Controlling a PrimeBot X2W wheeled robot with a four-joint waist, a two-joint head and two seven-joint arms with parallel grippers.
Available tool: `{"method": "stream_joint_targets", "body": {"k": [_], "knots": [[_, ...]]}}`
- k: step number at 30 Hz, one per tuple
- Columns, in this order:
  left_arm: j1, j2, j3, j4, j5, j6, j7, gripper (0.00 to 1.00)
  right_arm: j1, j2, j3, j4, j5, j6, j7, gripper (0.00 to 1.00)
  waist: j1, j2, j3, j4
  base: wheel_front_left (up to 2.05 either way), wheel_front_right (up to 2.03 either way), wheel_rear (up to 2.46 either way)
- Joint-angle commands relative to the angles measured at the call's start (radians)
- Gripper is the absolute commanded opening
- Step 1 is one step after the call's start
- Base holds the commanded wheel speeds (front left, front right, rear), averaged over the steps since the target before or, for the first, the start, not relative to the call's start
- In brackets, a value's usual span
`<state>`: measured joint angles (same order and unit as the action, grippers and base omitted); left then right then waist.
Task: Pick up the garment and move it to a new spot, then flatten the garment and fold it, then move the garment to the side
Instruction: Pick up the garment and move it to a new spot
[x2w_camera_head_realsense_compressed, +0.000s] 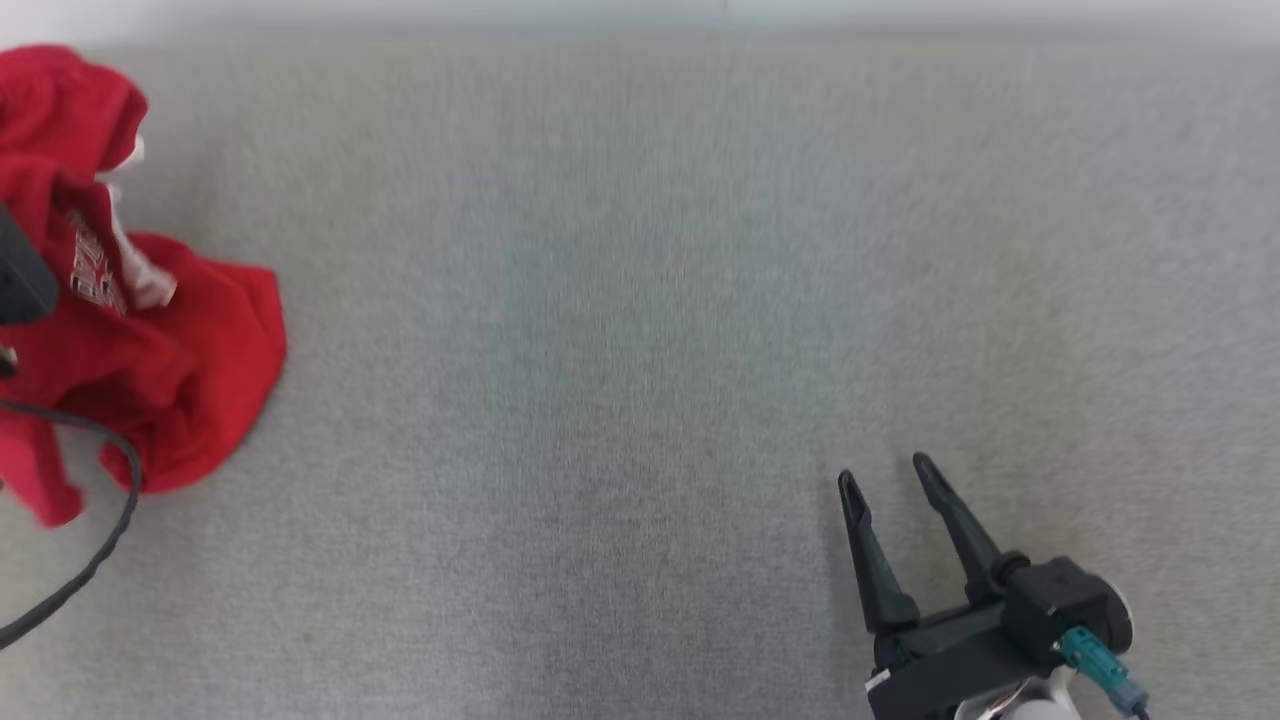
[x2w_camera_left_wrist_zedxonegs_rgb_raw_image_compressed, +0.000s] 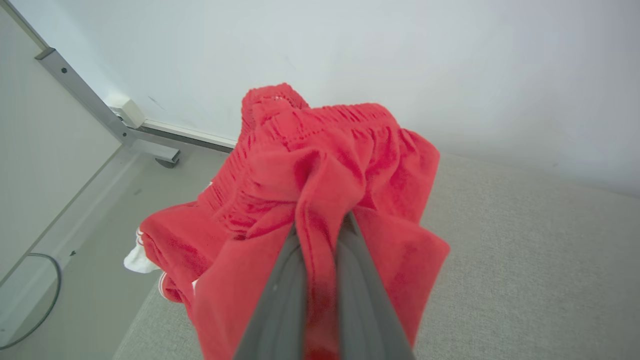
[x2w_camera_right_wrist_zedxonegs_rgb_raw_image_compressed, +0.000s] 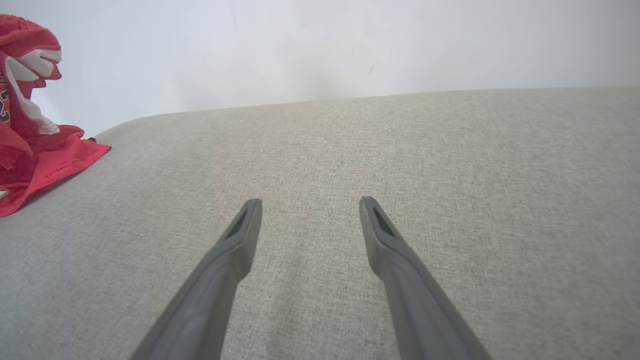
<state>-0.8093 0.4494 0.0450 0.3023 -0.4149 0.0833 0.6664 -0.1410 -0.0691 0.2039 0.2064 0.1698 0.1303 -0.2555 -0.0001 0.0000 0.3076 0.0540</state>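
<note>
Lower right of the head view: the right gripper (x2w_camera_head_realsense_compressed: 882, 470), its two dark tapered fingers spread apart, sits over a grey woven cloth surface (x2w_camera_head_realsense_compressed: 640, 350). At the frame's left edge the garment (x2w_camera_head_realsense_compressed: 170, 350), soft red fleece with white trim and printed lettering, lies bunched, its long axis running up and down the frame behind a looping black cable (x2w_camera_head_realsense_compressed: 112, 520). In the left wrist view the left gripper (x2w_camera_left_wrist_zedxonegs_rgb_raw_image_compressed: 322, 222) pinches a fold of it between fingers pressed together, the gathered elastic waistband pointing toward the pale wall (x2w_camera_left_wrist_zedxonegs_rgb_raw_image_compressed: 450, 60).
</note>
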Motion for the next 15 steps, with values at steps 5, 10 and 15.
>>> {"method": "stream_joint_targets", "body": {"k": [5, 10, 15], "knots": [[-0.039, -0.004, -0.022, -0.033, -0.017, -0.04, -0.005, 0.0, 0.038, 0.014, -0.005, 0.02, 0.011, 0.001, -0.008, 1.0, 0.0001, 0.0, -0.19, -0.044, 0.0, 0.0, 0.0], [-0.058, -0.035, -0.067, -0.072, -0.048, -0.086, 0.015, 0.0, 0.073, 0.017, -0.02, 0.023, 0.014, 0.001, -0.009, 1.0, 0.0001, 0.0, -0.263, -0.112, 0.0, 0.0, 0.0], [-0.04, -0.093, -0.144, -0.115, -0.065, -0.137, 0.027, 0.0, 0.117, 0.019, -0.045, 0.014, 0.009, 0.001, -0.01, 1.0, 0.0001, 0.0, -0.309, -0.189, 0.0, 0.0, 0.0]]}}
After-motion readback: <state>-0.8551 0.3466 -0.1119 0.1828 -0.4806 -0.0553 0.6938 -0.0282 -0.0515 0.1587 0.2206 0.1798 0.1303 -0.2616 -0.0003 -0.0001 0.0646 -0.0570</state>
